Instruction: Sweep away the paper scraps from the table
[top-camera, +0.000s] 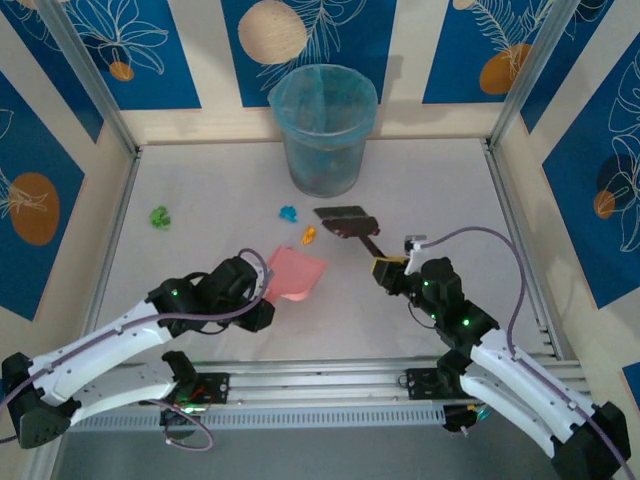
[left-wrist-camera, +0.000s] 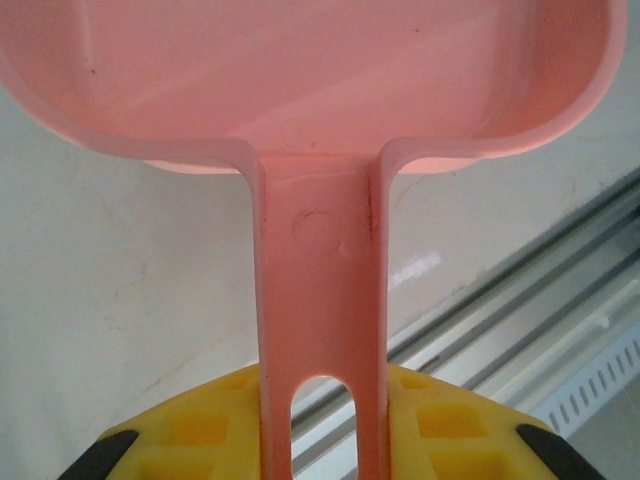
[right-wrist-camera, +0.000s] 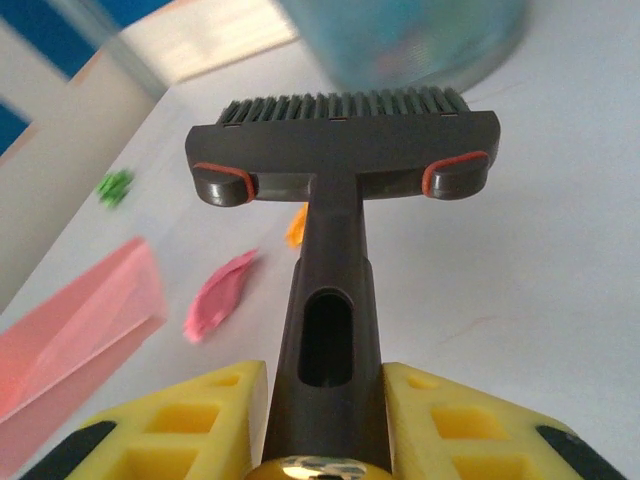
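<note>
Scraps of crumpled coloured paper (top-camera: 159, 216) are lying scattered on the flat white table (top-camera: 440, 200) beyond both tools, feather-light and probably skittish, needing brushing, not gripping. Left gripper (left-wrist-camera: 322, 430) is clamping the flat pink plastic dustpan (left-wrist-camera: 300, 80) by its handle; right gripper (right-wrist-camera: 325, 420) is clamping the dark bristled brush (right-wrist-camera: 345, 135) likewise.

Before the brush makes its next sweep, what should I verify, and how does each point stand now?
1. The right gripper is shut on the brush handle: ok.
2. The left gripper is shut on the dustpan handle: ok.
3. The dustpan lip touches the table: cannot tell.
4. A scrap is near the brush head: ok, the orange scrap.
5. No scrap lies far off: not ok, the green scrap.
</note>
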